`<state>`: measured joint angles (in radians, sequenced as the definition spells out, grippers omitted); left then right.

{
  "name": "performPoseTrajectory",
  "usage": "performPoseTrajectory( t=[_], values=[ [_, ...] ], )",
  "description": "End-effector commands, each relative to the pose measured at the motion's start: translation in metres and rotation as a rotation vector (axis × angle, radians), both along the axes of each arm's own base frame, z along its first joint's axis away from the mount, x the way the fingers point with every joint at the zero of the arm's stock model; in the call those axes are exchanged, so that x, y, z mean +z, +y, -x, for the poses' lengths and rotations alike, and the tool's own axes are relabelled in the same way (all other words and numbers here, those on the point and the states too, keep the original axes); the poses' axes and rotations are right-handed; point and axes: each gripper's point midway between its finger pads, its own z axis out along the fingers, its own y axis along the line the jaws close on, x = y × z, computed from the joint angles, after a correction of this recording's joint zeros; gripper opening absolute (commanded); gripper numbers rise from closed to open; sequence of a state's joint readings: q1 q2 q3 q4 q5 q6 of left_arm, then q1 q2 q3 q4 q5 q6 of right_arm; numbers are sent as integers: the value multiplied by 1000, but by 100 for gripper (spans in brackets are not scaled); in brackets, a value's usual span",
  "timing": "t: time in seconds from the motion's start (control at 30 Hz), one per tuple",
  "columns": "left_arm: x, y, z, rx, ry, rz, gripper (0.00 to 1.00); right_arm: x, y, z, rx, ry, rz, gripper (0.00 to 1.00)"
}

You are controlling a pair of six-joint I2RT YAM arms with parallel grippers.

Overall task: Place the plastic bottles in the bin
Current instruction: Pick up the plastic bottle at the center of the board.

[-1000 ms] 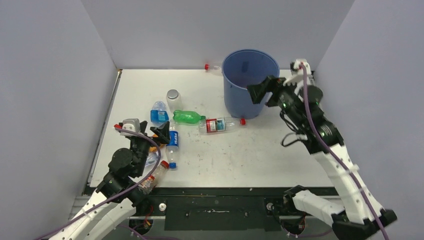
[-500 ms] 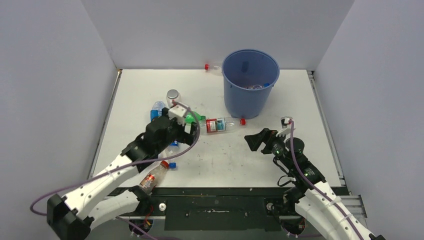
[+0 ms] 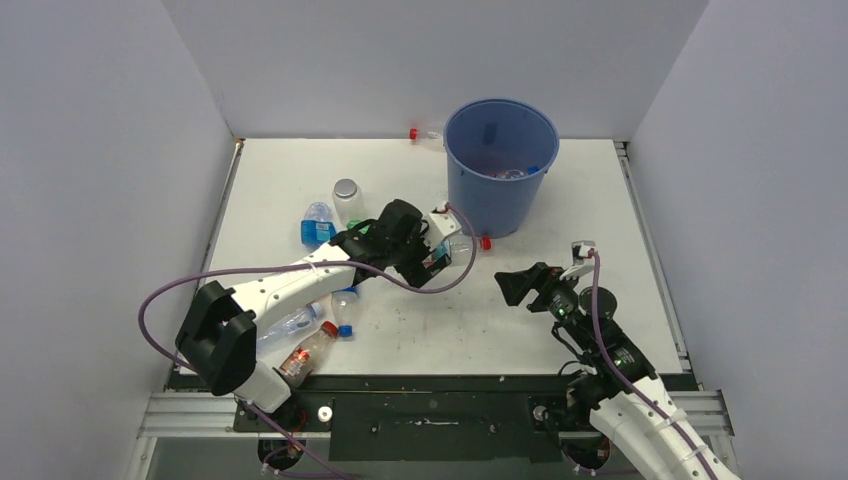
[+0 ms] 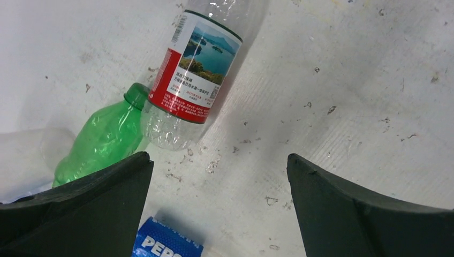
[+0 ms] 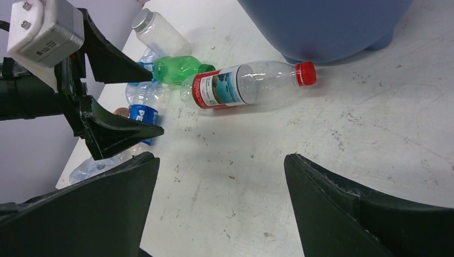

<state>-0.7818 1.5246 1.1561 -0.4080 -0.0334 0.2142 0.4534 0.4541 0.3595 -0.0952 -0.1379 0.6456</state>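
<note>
Clear red-capped bottle (image 5: 249, 83), red scenic label

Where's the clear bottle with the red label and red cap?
In the right wrist view, the red-labelled bottle lies on its side on the table, in front of the blue bin, cap end nearest the bin and base beside the green bottle.

**Bottles lie scattered left of the bin**

We find the bin (image 3: 480, 205) standing at the back of the table (image 3: 450, 330), with bottles (image 3: 510, 173) inside it and a stray bottle (image 3: 425, 134) lying behind it to the left. Just before its base lies the labelled bottle (image 5: 251, 83), cap to the right, its bottom against the neck of a crumpled bottle (image 5: 179, 68) further left. Behind that stands an upright capped bottle (image 3: 347, 198). The Pepsi bottle (image 5: 142, 110) lies nearer us, and a last bottle (image 3: 308, 352) lies at the near edge.
</note>
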Motion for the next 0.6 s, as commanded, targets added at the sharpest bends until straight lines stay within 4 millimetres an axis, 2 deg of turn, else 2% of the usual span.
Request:
performPoseTrajectory(
  t=[0.0, 0.13, 0.3, 0.53, 0.57],
  values=[
    [12, -21, -11, -201, -142, 1, 96, -6, -2, 7, -3, 6, -15, 90],
    [10, -32, -26, -275, -202, -25, 96, -10, -3, 10, -2, 15, -19, 90],
    [-28, -33, -40, -299, -118, -119, 96, -5, -4, 10, -6, 9, -11, 90],
    [-61, -42, -51, -287, -66, -127, 100, 2, -1, 5, 6, 3, 11, 90],
    [-66, -42, -53, -283, -61, -131, 98, 3, -1, 4, 7, 0, 11, 90]
  ],
)
